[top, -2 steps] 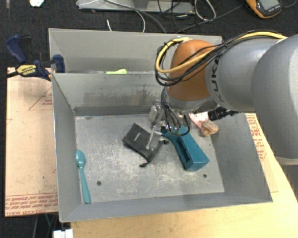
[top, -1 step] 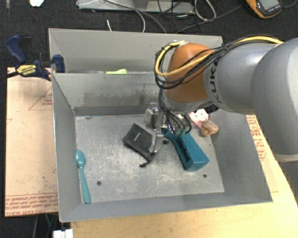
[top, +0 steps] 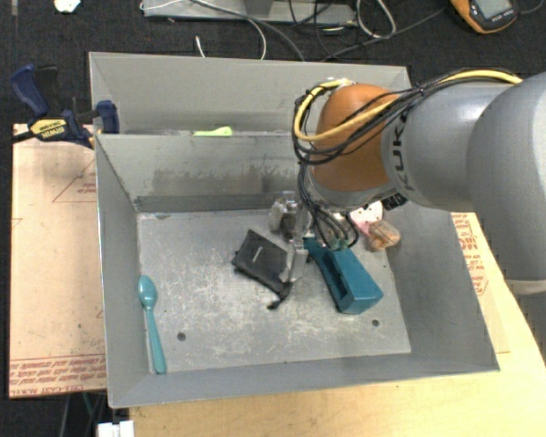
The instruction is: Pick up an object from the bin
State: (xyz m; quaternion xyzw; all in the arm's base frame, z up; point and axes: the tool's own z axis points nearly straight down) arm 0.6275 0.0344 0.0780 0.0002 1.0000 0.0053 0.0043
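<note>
The gripper (top: 292, 264) was seen lowered into the grey bin (top: 255, 340), just to the view's left of a teal block (top: 350, 283). It was set against the right edge of a flat black object (top: 257, 257). Whether the jaws stood apart or together could not be told, since they were crowded by the wrist hardware. The black object was not seen clasped between them. Contact with its right edge seemed likely but could not be confirmed.

The flat black object was found lying on the bin floor just left of the teal block, with the gripper between the two. It was turned at a slant. Its long axis appeared to run from upper left to lower right, roughly in line with the block's own long axis. A thin black tail was seen at its lower end, pointing toward the near wall.

A teal spoon (top: 150, 321) was seen well to the left of the teal block, bowl end away from the near wall and handle toward it. A small pink and white thing (top: 375, 224) was noted just above the block. The orange wrist cover (top: 346, 144) and its yellow cables (top: 364, 106) were seen higher still, above the block.
</note>
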